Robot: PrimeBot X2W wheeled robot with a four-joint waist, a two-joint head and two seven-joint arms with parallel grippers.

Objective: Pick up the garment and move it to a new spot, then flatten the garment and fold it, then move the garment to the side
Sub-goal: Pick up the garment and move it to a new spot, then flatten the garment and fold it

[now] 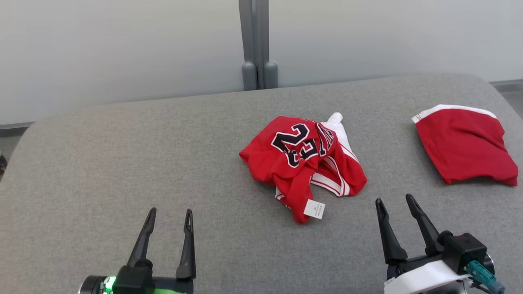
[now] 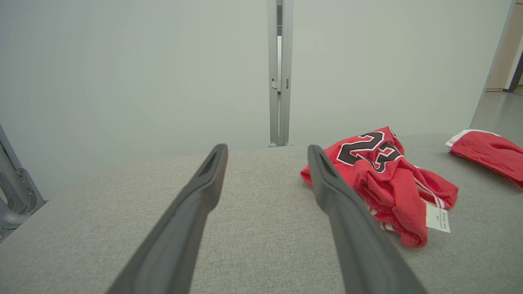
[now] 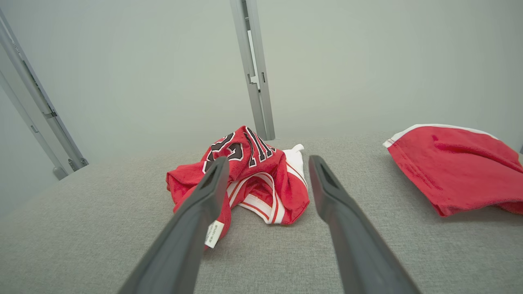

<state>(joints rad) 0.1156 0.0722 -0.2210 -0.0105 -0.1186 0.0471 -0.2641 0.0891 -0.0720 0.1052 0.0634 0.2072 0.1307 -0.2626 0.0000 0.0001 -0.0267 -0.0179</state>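
A crumpled red jersey (image 1: 304, 161) with a black-and-white number, white trim and a white tag lies bunched near the middle of the grey table (image 1: 122, 163). The same jersey (image 2: 384, 179) sits right of my left fingers in the left wrist view, and the jersey (image 3: 253, 179) lies just beyond my right fingers in the right wrist view. My left gripper (image 1: 170, 212) is open at the lower left, well short of the garment. My right gripper (image 1: 395, 201) is open at the lower right, close to its near right edge. Nothing is held.
A second red garment (image 1: 466, 147) with a white hem lies folded at the table's right end, also seen as the red garment (image 3: 453, 167). A grey post (image 1: 257, 45) rises behind the table against a pale wall. Bare cloth stretches across the table's left half.
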